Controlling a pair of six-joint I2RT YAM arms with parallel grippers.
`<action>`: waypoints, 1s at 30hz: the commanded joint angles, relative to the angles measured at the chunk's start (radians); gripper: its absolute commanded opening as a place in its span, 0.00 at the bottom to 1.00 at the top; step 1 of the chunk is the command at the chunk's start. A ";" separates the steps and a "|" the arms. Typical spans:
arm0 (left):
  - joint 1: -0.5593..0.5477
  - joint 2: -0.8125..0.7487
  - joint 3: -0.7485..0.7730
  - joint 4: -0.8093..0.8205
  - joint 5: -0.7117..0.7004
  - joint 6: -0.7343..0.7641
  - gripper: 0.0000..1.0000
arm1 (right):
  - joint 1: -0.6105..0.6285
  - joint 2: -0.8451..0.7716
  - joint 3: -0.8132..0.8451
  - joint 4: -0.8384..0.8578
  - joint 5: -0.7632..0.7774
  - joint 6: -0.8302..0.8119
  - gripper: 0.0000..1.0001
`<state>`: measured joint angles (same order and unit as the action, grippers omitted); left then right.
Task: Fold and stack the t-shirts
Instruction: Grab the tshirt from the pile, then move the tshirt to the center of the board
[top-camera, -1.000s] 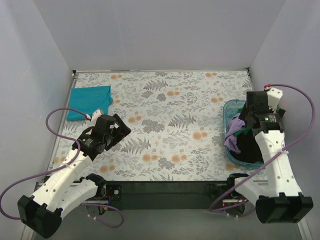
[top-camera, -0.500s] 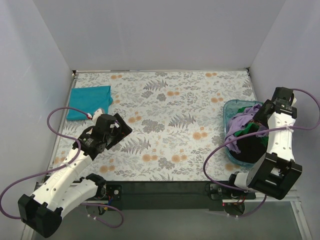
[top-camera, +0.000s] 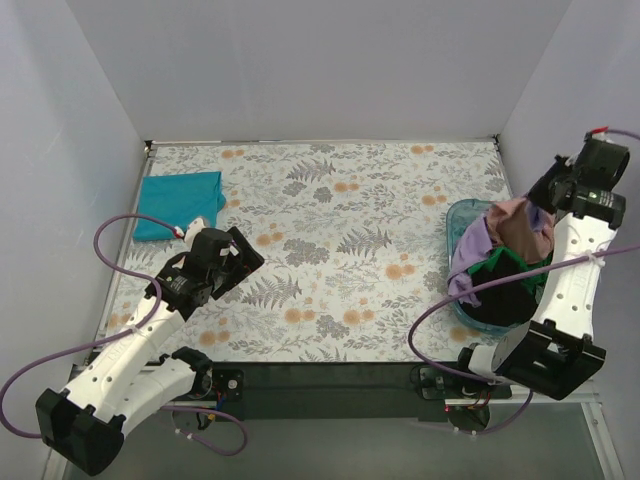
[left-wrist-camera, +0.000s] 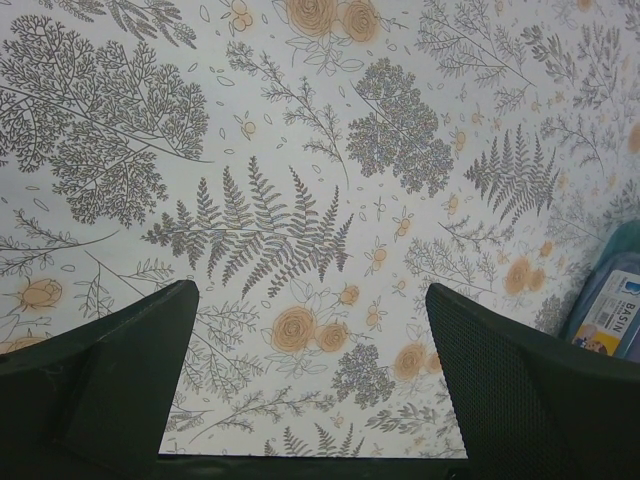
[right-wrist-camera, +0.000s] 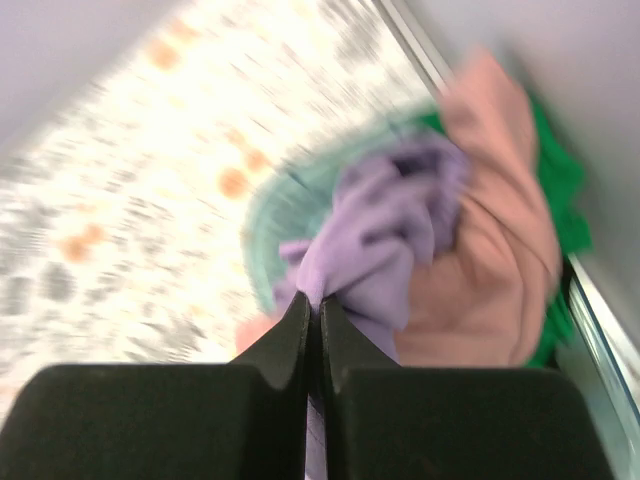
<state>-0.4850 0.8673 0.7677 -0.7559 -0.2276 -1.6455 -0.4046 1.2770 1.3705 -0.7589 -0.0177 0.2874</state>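
My right gripper (right-wrist-camera: 320, 300) is shut on a fold of the lavender-purple t-shirt (right-wrist-camera: 390, 220), which hangs from it above the tub. In the top view the right gripper (top-camera: 548, 196) is raised at the far right. The salmon-pink t-shirt (top-camera: 520, 226) is dragged up with it, and the lavender shirt (top-camera: 468, 272) trails over the tub's left side. A green t-shirt (top-camera: 500, 262) and a black one (top-camera: 498, 298) lie in the tub. A folded teal t-shirt (top-camera: 180, 203) rests at the back left. My left gripper (top-camera: 240, 262) hovers open over the cloth, nothing between its fingers (left-wrist-camera: 130, 350).
The see-through blue tub (top-camera: 462, 211) stands at the right edge, and its labelled corner (left-wrist-camera: 612, 305) shows in the left wrist view. The grey floral cloth (top-camera: 340, 230) covers the table. White walls close in on three sides. The right wrist view is motion-blurred.
The right gripper closed on the lavender shirt and rose up and to the right, pulling lavender and salmon fabric out of the tub. The left arm has not moved.
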 joint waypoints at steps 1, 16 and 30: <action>-0.003 -0.019 0.022 -0.019 -0.022 -0.002 0.98 | 0.024 -0.010 0.264 0.113 -0.258 -0.005 0.01; -0.003 0.010 0.061 -0.046 -0.076 -0.028 0.98 | 0.067 0.137 0.805 0.345 -0.566 0.189 0.01; -0.003 -0.002 0.094 -0.134 -0.144 -0.170 0.98 | 0.774 0.142 0.630 0.480 -0.306 0.072 0.01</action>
<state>-0.4866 0.8822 0.8192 -0.8188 -0.3130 -1.7187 0.2344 1.4715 2.0232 -0.3859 -0.4618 0.4347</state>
